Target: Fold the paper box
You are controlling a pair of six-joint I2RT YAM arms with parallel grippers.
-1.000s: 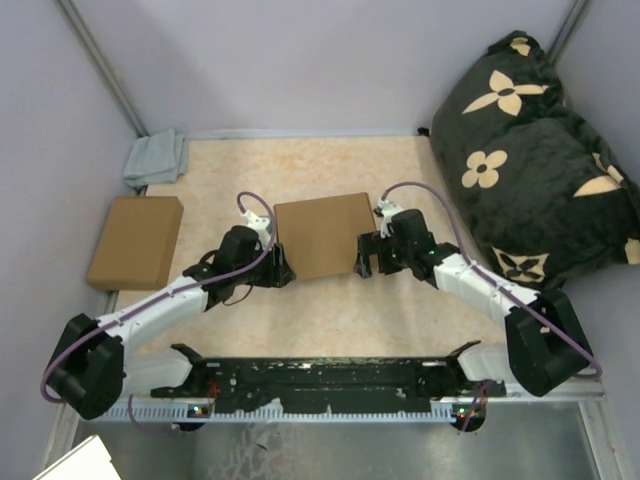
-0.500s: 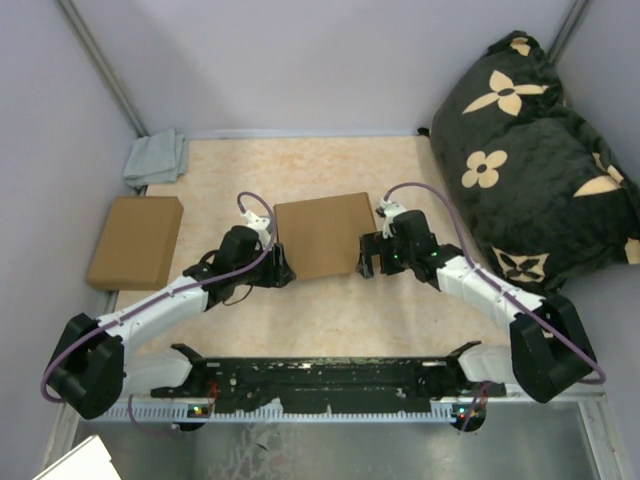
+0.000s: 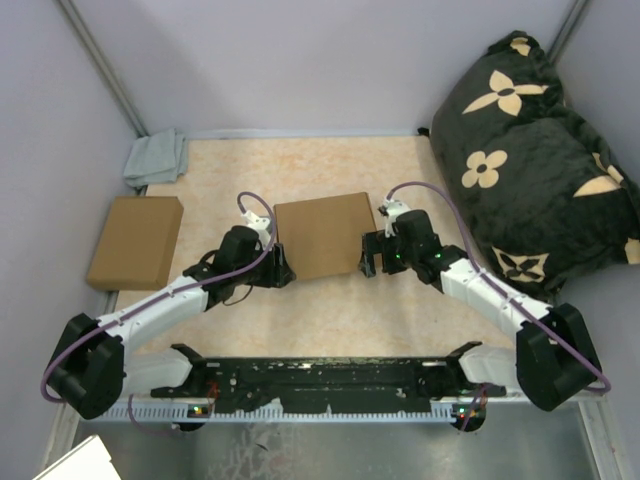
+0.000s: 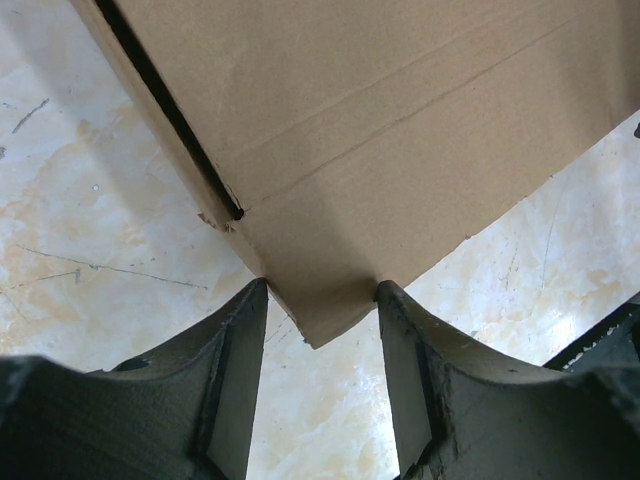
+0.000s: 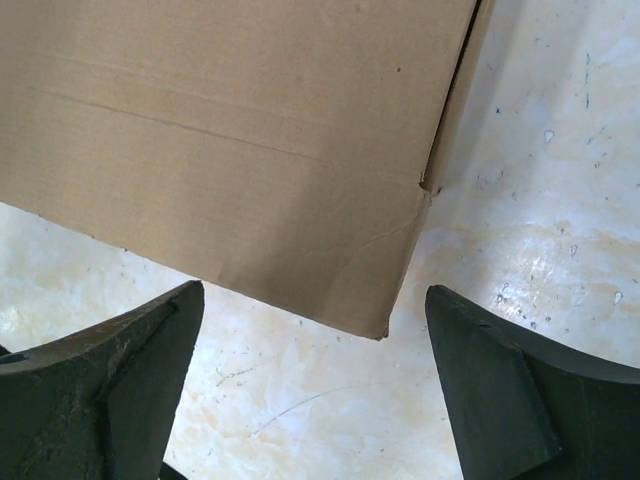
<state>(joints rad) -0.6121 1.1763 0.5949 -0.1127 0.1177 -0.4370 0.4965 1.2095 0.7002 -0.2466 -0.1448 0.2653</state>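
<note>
Box [image 3: 322, 235] mid-tabletop [image 3: 330, 320], lying just far of both tools. Left tool [image 4: 320, 300] narrowed astride near-left corner, fingers [image 4: 240, 380] against its edges; real grip: cannot tell. Right tool [image 5: 315, 293] spread wide, near-right corner between, untouched. Left nearer.

Seen from above, the left gripper [image 3: 281, 268] and right gripper [image 3: 366, 262] are dark lumps against the paper box [image 3: 322, 235], their fingertips too small to judge. The left wrist camera catches one corner of the box, the rest running off top and right. The right wrist camera loses it top and left. The flowered cushion [image 3: 530, 150] and a white sheet [image 3: 75, 462] are clipped by the frame
</note>
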